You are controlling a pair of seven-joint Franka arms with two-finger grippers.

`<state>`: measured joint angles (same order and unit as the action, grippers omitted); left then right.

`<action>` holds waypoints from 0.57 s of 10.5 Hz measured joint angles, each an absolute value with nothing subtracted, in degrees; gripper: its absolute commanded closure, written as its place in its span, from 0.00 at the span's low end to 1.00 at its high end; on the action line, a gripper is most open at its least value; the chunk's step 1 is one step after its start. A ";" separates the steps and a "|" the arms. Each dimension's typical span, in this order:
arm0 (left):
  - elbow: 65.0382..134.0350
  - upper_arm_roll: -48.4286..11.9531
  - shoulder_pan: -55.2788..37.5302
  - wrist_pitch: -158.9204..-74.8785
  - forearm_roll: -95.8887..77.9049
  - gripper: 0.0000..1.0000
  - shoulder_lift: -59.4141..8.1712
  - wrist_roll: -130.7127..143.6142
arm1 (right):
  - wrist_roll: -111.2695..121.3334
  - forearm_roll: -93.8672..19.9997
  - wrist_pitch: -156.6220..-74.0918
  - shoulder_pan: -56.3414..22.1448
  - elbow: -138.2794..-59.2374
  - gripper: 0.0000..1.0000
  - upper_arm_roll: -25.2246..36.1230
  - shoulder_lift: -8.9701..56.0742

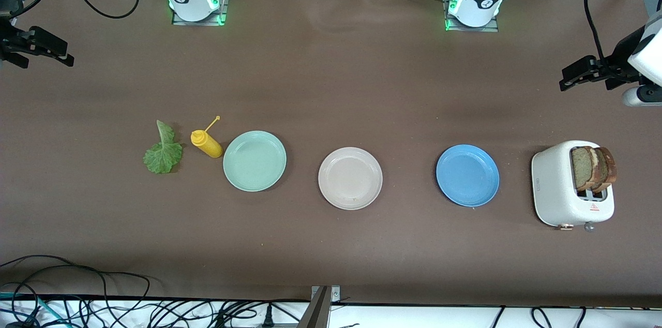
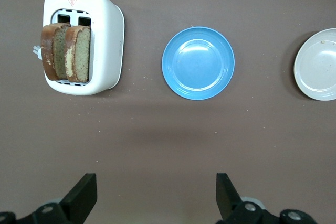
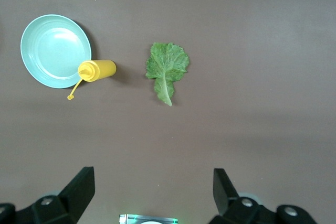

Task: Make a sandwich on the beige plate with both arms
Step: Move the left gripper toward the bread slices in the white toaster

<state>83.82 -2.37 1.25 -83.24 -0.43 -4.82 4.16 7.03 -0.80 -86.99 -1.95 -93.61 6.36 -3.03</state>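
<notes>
Nothing is on the beige plate [image 1: 350, 178] yet, so we judge the job is at its very start. It sits bare between the mint-green plate [image 1: 254, 160] and the blue plate [image 1: 467, 175]. Both bread slices [image 1: 593, 167] stand in the white toaster [image 1: 556, 183] at the left arm's end; the lettuce leaf [image 1: 163, 150] lies beside the yellow squeeze bottle [image 1: 207, 144] at the right arm's end. Our left gripper [image 2: 156, 195] hangs over bare table near the toaster, fingers wide and empty; our right gripper [image 3: 154, 191] waits over bare table near the lettuce, equally wide. Next, we reckon, the left must drop onto a slice's top edge. Only a red warning triangle shows on the toaster; its lettering is unreadable.
</notes>
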 measured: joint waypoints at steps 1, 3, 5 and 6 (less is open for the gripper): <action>83.82 -2.37 1.25 -83.24 -0.43 0.00 -4.83 4.16 | 7.02 -0.80 -87.00 -1.97 -93.59 0.00 6.30 -3.03; 83.82 -2.37 1.25 -83.24 -0.43 0.00 -4.85 4.16 | 6.82 -0.79 -87.02 -2.15 -93.54 0.00 6.00 -3.03; 83.82 -2.37 1.25 -83.24 -0.43 0.00 -4.86 4.16 | 6.74 -0.79 -87.04 -2.24 -93.54 0.00 5.99 -3.03; 83.82 -2.37 1.25 -83.24 -0.43 0.00 -4.86 4.16 | 6.74 -0.79 -87.06 -2.24 -93.54 0.00 5.99 -3.03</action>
